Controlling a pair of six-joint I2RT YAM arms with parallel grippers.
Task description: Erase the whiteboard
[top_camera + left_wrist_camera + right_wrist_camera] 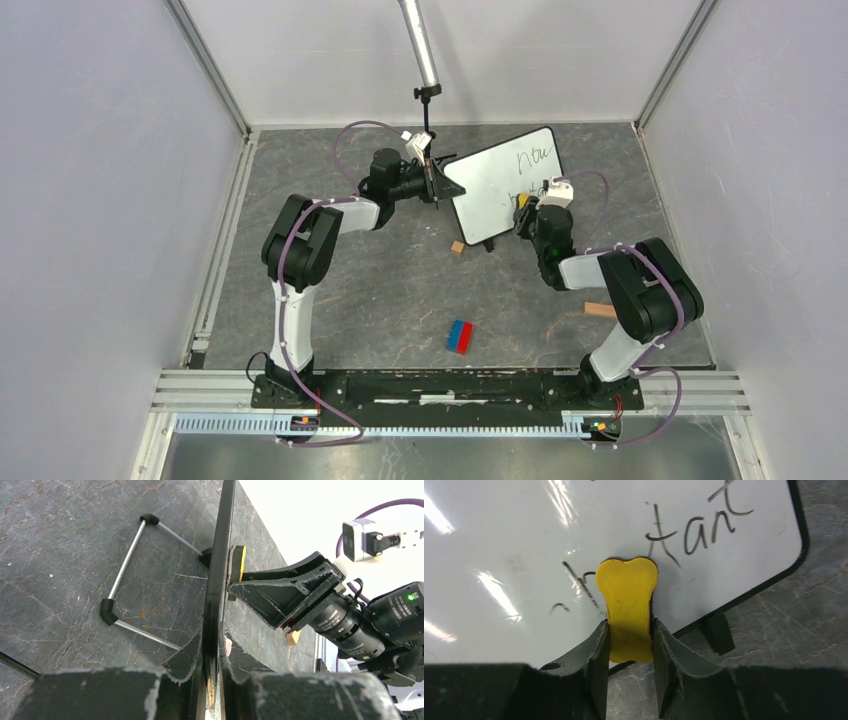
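Note:
The whiteboard stands tilted at the back of the table, white with a thin black frame and black handwriting. My left gripper is shut on the whiteboard's left edge, seen edge-on in the left wrist view. My right gripper is shut on a yellow eraser and presses it against the board face, over the lower line of writing. The eraser also shows in the left wrist view, flat against the board. Writing remains on both sides of the eraser.
A small wooden block lies near the board's lower corner. A red and blue block lies in the middle front. A wooden piece lies by the right arm. The board's wire stand rests on the table behind it.

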